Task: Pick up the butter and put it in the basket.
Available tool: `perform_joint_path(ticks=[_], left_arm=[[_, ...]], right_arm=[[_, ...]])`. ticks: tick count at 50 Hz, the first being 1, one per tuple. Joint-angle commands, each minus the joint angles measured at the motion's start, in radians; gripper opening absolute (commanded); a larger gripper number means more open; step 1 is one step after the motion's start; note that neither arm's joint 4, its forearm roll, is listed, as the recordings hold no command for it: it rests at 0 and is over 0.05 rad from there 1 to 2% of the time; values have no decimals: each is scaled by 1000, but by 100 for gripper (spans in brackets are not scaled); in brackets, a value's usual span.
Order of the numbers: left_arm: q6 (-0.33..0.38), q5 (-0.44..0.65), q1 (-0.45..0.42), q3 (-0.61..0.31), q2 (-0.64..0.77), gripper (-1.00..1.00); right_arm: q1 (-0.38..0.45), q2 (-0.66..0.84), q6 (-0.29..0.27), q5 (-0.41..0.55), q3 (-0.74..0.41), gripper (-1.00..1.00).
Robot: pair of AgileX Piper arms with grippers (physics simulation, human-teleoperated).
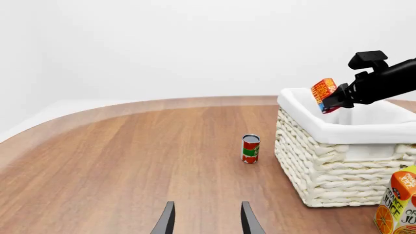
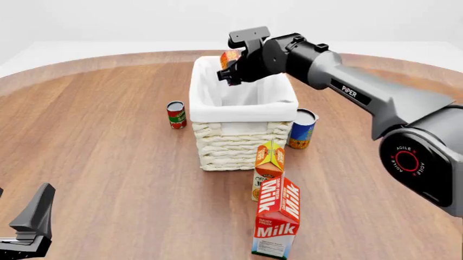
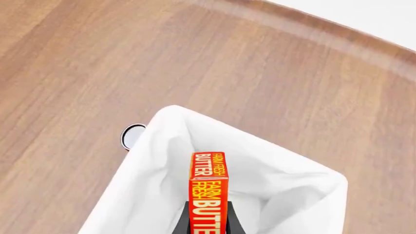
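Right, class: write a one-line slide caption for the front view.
Right gripper holds the butter above the basket, flanked by cans, with juice and milk cartons in front.

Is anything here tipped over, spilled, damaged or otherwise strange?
Nothing stands out. The cartons and cans stand upright on the table and nothing is spilled. The right gripper holds the butter on edge above the basket.

Red-orange butter (image 3: pixel 209 192) with yellow lettering, cream woven basket (image 2: pixel 239 143) lined white, apparently red-green can (image 2: pixel 175 115).
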Motion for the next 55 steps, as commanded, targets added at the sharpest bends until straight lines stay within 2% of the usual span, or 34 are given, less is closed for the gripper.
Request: perform_joint_path(ticks=[1,44,45,55], left_arm=[[0,0,0,0,0,100],[0,0,0,0,0,100],[0,0,0,0,0,100],[0,0,0,0,0,100]], right_arm=[[-5,-4,13,-10,-15,-100],[-18,12,8,-28,2,-100],[-17,11,8,-29,3,100],[-21,8,6,-27,0,100]])
